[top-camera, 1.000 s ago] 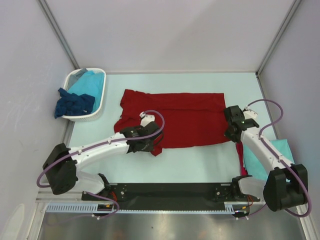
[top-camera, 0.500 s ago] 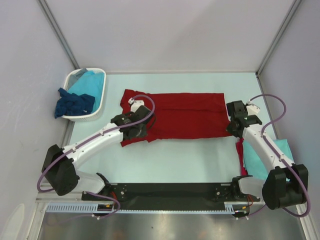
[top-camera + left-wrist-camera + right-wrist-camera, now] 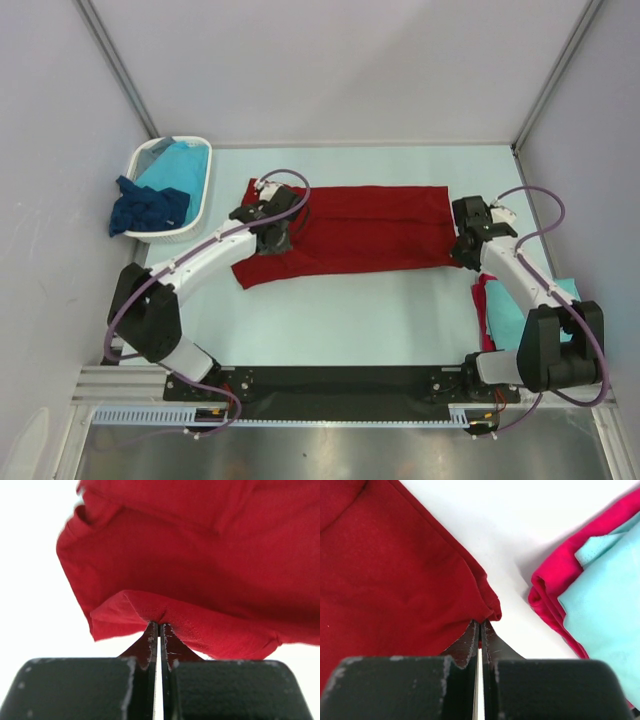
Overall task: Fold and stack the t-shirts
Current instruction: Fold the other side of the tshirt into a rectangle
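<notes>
1. Dark red tee (image 3: 370,230) is lying on the table (image 3: 350,320), spread out to the right of the white basket (image 3: 200,200), with its long side running away from the basket.
2. L gripper (image 3: 272,240) is at the tee's end closest to the basket, on the near edge. The cloth there is bunched and pulled in under the tips.
3. L wrist cam: L gripper (image 3: 159,627) has its jaws pinched tight on a fold of the dark red tee (image 3: 200,555). The hem tents up into the closed tips, and the rest of the cloth stretches out beyond them.
4. R gripper (image 3: 462,255) is at the tee's far end from the basket, on the near corner.
5. R wrist cam: R gripper (image 3: 480,625) has its jaws closed on that corner of the dark red tee (image 3: 385,570), and the fabric puckers right at the tips.
6. Farther from the basket than the R gripper sits a folded pile, a red tee (image 3: 481,310) w/ a turquoise tee (image 3: 520,315) on top. In the R wrist cam the red tee (image 3: 555,590) and turquoise tee (image 3: 605,625) are near the held corner but apart from it, w/ a bare strip of table between.
7. In the basket there's another turquoise shirt (image 3: 180,165). A navy shirt (image 3: 148,208) is draped over the basket's left rim and hangs out.
</notes>
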Controlling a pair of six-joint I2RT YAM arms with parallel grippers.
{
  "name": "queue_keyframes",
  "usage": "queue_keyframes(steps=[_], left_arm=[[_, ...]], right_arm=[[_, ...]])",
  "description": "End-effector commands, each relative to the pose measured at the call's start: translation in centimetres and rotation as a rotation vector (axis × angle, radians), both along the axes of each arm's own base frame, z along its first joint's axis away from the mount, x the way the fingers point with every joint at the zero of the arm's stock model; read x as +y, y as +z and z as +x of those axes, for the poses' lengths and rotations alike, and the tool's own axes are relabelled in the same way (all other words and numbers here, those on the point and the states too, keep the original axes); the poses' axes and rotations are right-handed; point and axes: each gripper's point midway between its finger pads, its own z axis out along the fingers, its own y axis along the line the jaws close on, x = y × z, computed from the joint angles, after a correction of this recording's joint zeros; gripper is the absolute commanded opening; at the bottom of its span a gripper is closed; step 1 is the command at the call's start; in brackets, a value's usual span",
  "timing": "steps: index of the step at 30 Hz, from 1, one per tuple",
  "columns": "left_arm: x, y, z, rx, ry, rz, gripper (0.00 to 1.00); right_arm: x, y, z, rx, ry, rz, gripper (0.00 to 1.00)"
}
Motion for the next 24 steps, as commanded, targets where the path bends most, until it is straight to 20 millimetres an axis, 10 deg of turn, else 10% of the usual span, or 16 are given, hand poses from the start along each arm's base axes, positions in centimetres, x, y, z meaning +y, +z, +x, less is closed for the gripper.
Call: queue_keyframes(steps=[1,24], left_arm=[[0.2,2.7,3.8,-0.085,0.026,-0.002,0.0],[3.4,0.1,11.6,-0.038,0.188,0.011,0.0]], right_arm=[[-0.2,1.7,2.8,-0.09,-0.032,0.007,0.0],[0.1,-0.5,10.7,-0.068,-0.064,-0.018,0.0]])
